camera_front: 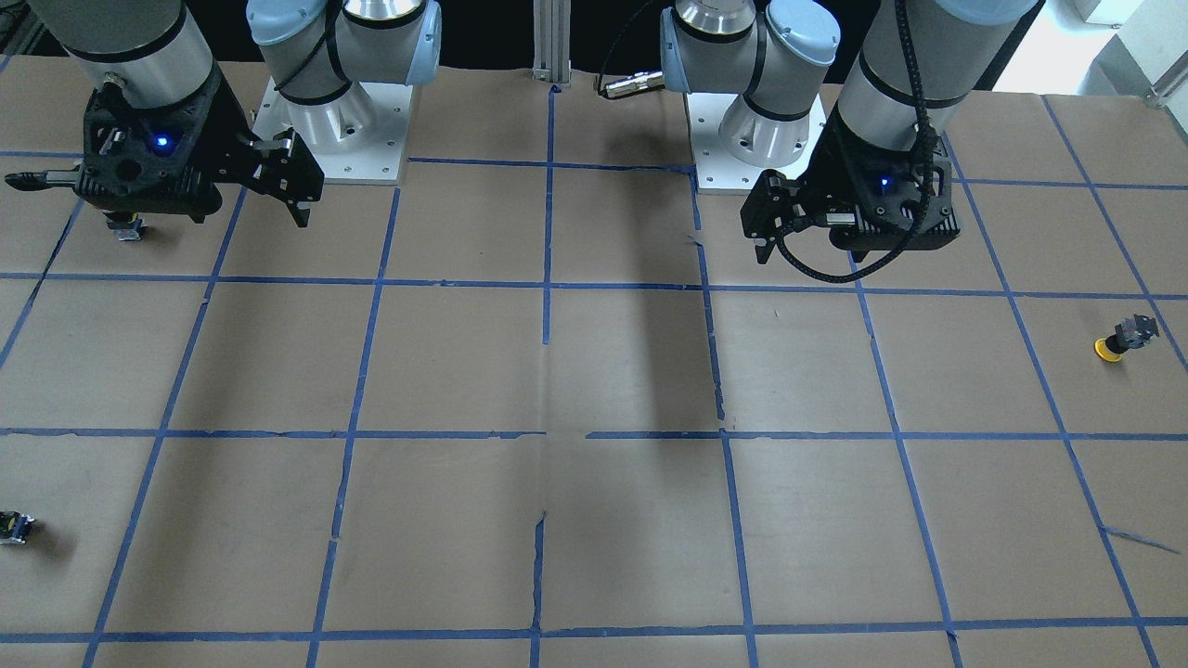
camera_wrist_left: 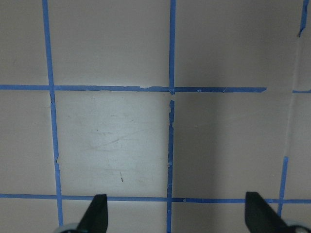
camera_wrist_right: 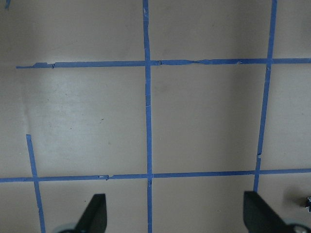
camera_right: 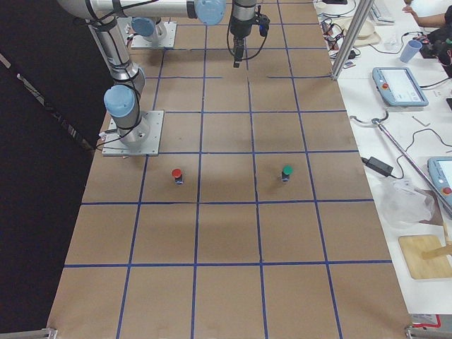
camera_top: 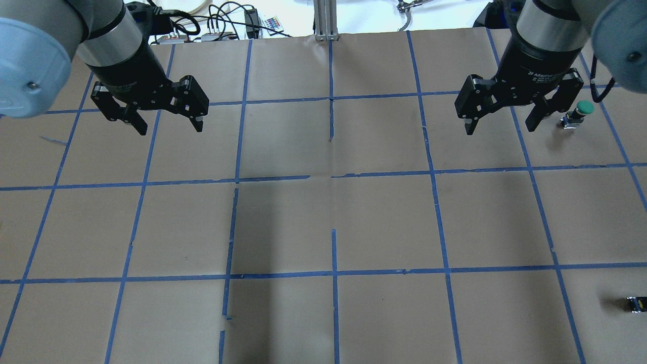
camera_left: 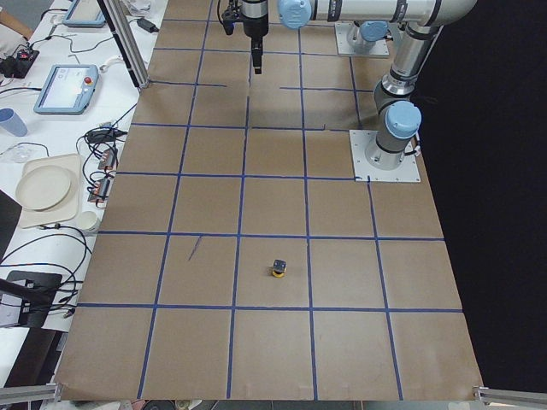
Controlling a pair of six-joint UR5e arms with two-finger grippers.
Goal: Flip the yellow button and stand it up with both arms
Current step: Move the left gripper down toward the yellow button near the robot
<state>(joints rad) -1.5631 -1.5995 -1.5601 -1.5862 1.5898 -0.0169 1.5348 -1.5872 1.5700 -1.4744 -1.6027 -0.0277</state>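
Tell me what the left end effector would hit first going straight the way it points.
The left end effector would likely meet only the bare table near a blue tape crossing; its wrist view shows nothing else ahead.

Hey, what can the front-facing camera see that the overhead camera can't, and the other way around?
Only the front-facing view shows the yellow button, alone on the robot's left side of the table, far from either claw. Only the overhead view shows the green button's cap, beside the right claw; from the front that claw hides it. Both show the left claw and right claw open, holding nothing, and the small dark part on the robot's right.
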